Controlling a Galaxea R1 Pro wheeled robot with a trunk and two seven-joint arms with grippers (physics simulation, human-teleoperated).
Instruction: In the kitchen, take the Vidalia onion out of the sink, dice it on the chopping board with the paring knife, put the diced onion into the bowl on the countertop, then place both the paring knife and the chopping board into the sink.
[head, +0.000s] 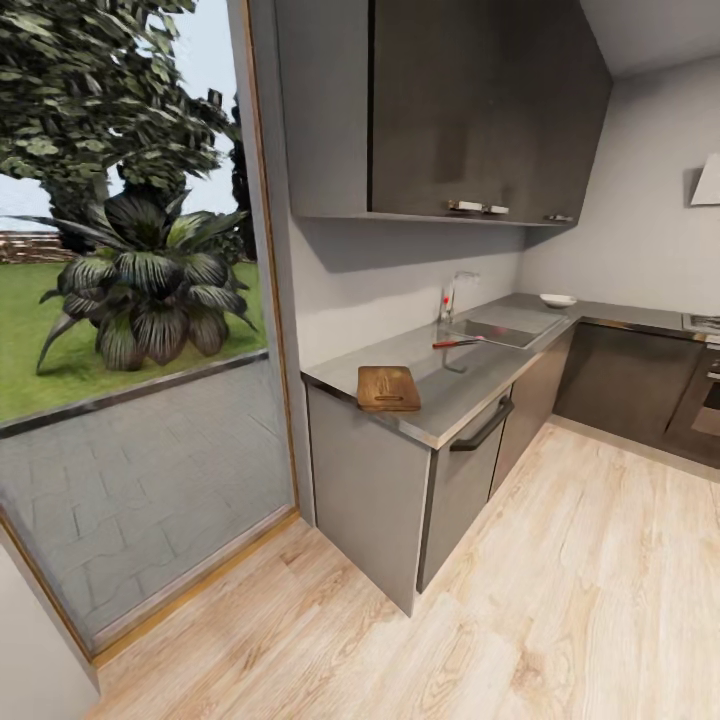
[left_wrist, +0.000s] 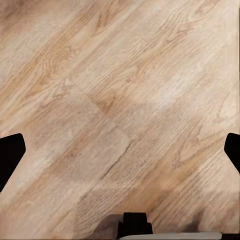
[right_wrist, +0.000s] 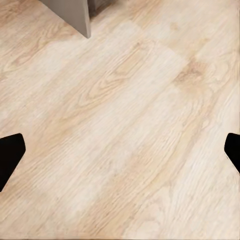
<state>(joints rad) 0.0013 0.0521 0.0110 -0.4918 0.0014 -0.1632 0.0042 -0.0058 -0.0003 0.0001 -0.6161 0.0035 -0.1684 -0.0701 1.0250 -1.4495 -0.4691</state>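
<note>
Both pincers spread over floor, chopping board on countertop, bowl contents unclear

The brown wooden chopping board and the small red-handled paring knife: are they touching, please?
Apart. The head view shows bare grey countertop between the chopping board and the paring knife lying by the sink.

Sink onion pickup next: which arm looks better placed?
Too early to say firmly. Both grippers, left and right, hang open over the floor. The sink lies ahead and right in the head view, so the right arm seems likelier.
</note>
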